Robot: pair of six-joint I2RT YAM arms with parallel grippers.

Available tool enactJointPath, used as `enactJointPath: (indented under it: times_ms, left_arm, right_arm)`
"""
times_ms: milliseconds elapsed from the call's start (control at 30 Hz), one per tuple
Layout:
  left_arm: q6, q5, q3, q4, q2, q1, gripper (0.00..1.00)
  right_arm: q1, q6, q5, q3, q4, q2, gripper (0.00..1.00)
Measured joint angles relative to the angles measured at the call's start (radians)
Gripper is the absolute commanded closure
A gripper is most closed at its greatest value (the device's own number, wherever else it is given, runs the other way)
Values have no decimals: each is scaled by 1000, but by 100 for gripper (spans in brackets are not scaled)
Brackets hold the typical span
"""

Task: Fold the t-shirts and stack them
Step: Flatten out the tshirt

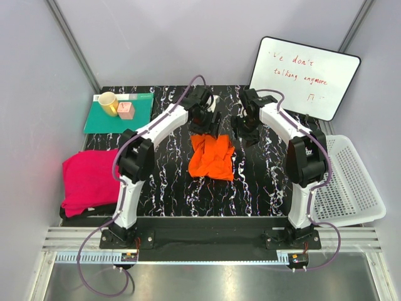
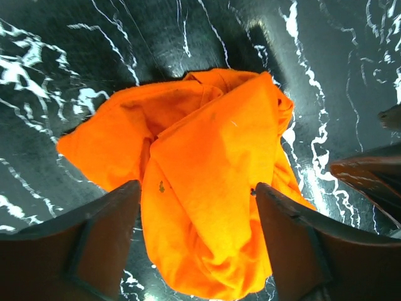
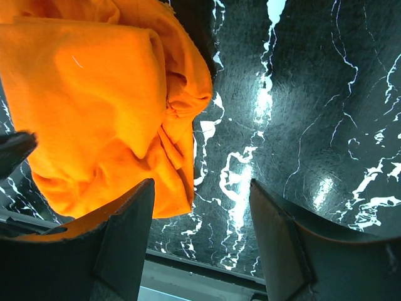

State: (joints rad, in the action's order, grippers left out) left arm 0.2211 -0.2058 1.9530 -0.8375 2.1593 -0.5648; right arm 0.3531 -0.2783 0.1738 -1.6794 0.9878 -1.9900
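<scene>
A bright orange cloth t-shirt (image 1: 212, 157) lies crumpled in a loose heap at the middle of the black, white-veined counter (image 1: 263, 188), its layers bunched and overlapped, with no sleeve or hem laid flat. The left pincer (image 1: 203, 122) hangs over the heap's far edge, jaws wide apart, straddling a ridge of orange cloth without visibly pinching it. The right pincer (image 1: 249, 125), just beside the shirt's far right corner, is likewise spread and holds nothing, with bare counter between its fingers.

The work appears to be at the spreading-out stage, ahead of the first fold. The next move likely calls for each pincer to find a separate edge or corner and draw the shirt flat, a hard pick while the edges are buried.

A magenta-pink cloth t-shirt (image 1: 91, 182) sits rumpled at the counter's near left edge, right beside the left arm. Farther out, a flat teal-green mat (image 1: 141, 116) carries a yellow mug (image 1: 108, 102), and a white perforated plastic basket (image 1: 354, 188) sits at the right.
</scene>
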Motion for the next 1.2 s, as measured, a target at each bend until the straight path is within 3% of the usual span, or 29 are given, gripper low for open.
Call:
enactJointPath:
  times_ms: [67,167,333,667,1000,1200]
  left_arm:
    - [8,-11,0,1,22,0,23]
    - [19,-20,-17,0,51,0,40]
    - [32,-39,-29,-3,84,0,100]
    - [37,-20,-30,-31,34,0,100]
    - [40,56,-129,-82,-399,0,100]
    - [69,62,-275,-126,-487,2,100]
  right_arm:
    - [-2,5,-1,3,0,0,31]
    - [-3,10,-7,11,0,1,31]
    - [-10,13,-11,18,0,2,31]
    - [-19,13,5,18,-8,2,31]
    - [-19,-33,137,-75,-89,-157,39]
    - [-5,-64,180,-116,-119,-282,47]
